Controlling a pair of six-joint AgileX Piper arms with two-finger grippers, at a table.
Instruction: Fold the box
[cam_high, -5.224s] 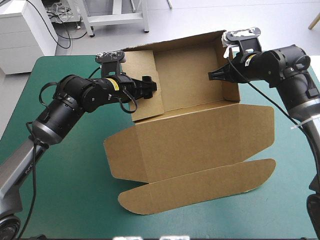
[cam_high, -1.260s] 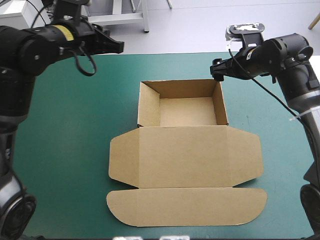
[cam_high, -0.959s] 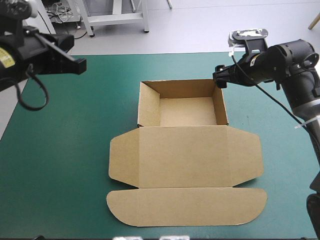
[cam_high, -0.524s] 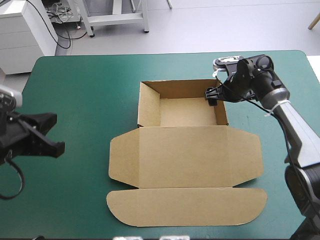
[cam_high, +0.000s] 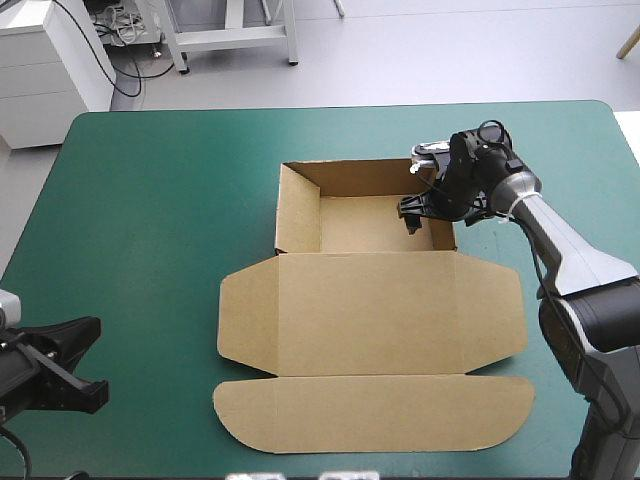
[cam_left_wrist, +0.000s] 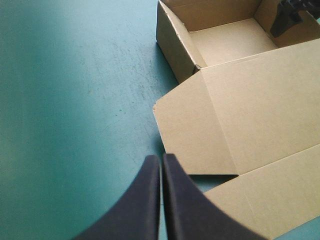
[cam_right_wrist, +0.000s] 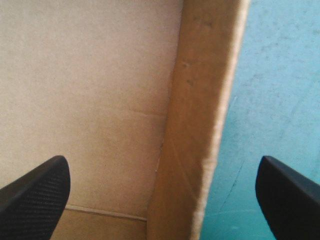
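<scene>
No legible text or markings.

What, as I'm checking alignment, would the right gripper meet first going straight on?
Probably the right wall of the box: it stands between the open fingers of the right gripper, which would likely straddle it, one inside, one over the table. Depth is unclear.

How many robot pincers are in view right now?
2: the left pincer shut, over the table's near left corner; the right pincer open, astride the box's right wall.
</scene>
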